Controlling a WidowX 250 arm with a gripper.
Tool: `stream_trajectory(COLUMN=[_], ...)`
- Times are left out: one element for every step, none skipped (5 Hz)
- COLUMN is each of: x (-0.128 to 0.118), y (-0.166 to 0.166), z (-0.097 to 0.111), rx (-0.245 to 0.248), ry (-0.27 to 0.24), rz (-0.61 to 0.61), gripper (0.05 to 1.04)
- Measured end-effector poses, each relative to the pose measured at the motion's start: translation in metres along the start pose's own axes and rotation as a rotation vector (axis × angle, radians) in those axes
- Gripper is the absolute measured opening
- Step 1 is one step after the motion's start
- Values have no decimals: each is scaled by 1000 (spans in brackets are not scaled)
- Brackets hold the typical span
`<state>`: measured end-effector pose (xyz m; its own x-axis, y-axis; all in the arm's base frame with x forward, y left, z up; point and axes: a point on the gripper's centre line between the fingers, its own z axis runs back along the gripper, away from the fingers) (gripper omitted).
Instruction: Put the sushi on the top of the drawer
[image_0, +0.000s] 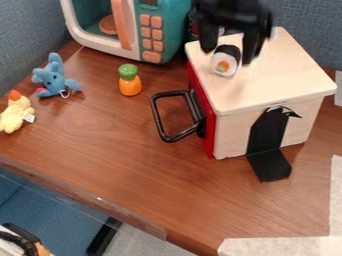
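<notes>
"Where do we have the small white sushi roll with black wrap and orange centre?"

"On the pale wooden top of the red-fronted drawer, near its edge. Our black pincer is wide open around it, apparently gripping nothing, probably so we can lift clear without tipping it."

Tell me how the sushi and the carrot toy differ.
The sushi is white with a black wrap, while the carrot toy has an orange body and a green top.
The sushi is up at the pale wooden top of the drawer, between the fingers of the gripper; the carrot toy stands upright on the brown table.
Both are small and show some orange, the sushi only at its centre.
</notes>
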<state>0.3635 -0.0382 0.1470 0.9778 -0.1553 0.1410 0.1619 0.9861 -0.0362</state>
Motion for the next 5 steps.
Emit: stream_trajectory(x=[2, 1, 0, 0, 0], y=[12, 15, 15, 15, 15], z=[36, 55, 54, 54, 54], rx=[-24, -25, -25, -26, -26], ry=[-50, -29, -26, -25, -25], rz=[20, -45, -51, -51, -53], gripper=[1009, 1002, 1000, 1000, 1000])
